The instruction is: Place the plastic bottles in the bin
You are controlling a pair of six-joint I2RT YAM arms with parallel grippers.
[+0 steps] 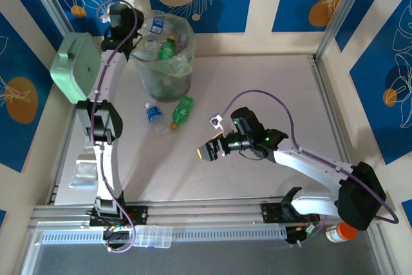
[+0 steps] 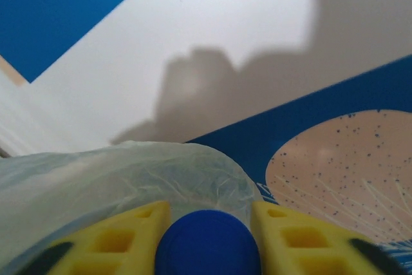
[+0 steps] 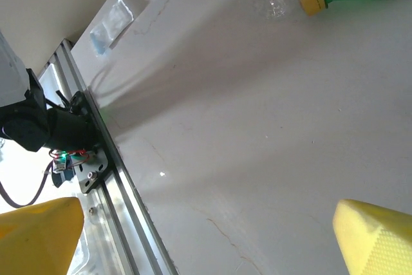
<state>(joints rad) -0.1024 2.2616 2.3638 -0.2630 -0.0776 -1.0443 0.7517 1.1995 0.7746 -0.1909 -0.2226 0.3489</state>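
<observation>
A: Where does the left tool (image 1: 123,22) stand?

B: At the far left rim of the bin (image 1: 165,78), clamped on a blue-capped bottle (image 2: 207,248). From its wrist, the yellow fingers (image 2: 122,239) press either side of the cap, and the bin's pale plastic lies just ahead.

A: So let go there?

B: I would. The bottle looks to be over the mouth already, though bottles are heaped close to the top. Part the fingers fully, then lift straight up so nothing catches the plastic.

A: And the right tool (image 1: 209,151)?

B: Its fingers are wide apart and hold nothing. It hovers over bare bench (image 1: 257,82), well short of the green bottle (image 1: 182,110) and the clear bottle (image 1: 154,116), which lie near each other just in front of the bin.

A: Which of those first?

B: The green one, I would judge. It lies nearer that arm, with its yellow cap toward it, so take it across the body, not the cap.
</observation>
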